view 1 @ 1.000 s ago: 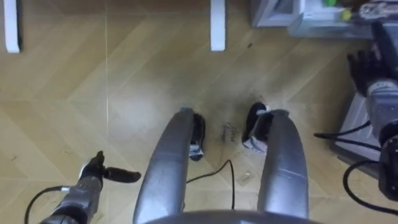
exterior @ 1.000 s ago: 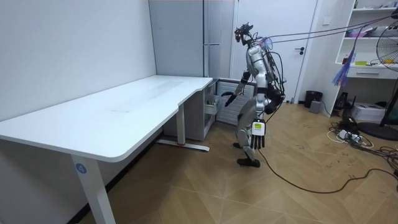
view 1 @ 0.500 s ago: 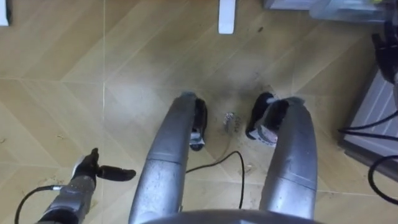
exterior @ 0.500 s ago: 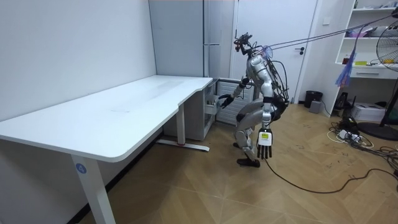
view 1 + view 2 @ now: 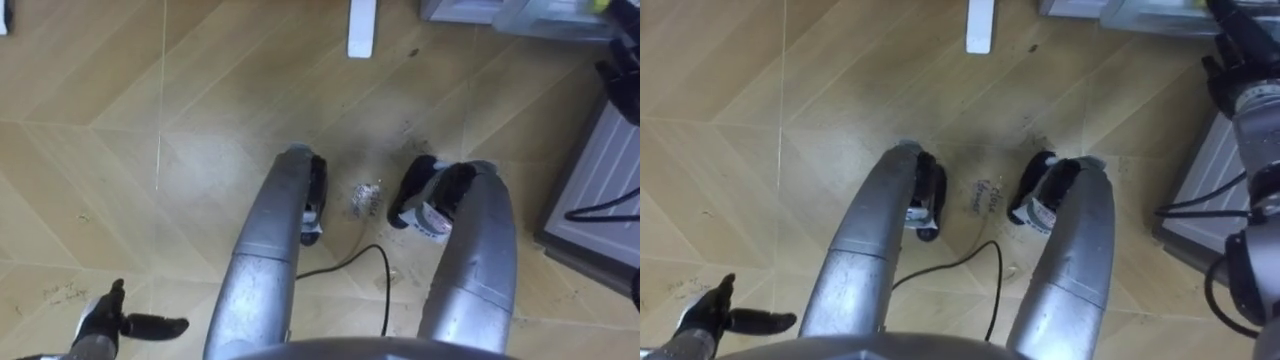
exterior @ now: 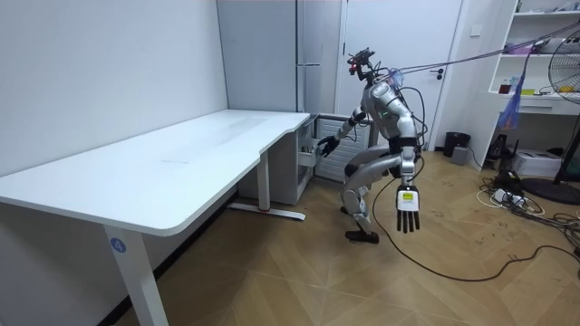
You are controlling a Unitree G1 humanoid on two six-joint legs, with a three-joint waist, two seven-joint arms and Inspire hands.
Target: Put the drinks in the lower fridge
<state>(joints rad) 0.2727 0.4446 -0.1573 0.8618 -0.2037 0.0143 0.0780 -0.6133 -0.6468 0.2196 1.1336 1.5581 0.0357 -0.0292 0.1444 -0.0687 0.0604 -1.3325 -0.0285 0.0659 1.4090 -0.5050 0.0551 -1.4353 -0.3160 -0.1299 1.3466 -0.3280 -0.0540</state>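
Herringbone wood floor (image 5: pixel 200 120) under the bent robot. Left hand (image 5: pixel 105 320) hangs lower left, spread straight, empty. Right hand (image 5: pixel 1230 50) sits upper right by the fridge drawer (image 5: pixel 540 22), its grip impossible to tell. The drinks (image 5: pixel 601 6) are perhaps inside.

The two eye views are looking almost straight down from the robot's head, close above the wooden floor (image 5: pixel 180 120), with the white desk foot (image 5: pixel 361 28) at their top edge. The right eye is sitting just beside the left, so both are sharing that floor and foot. The room view is standing well off, looking along the white desk (image 6: pixel 181 167) towards the fridge (image 6: pixel 272 54), taking in the whole robot and the same floor.
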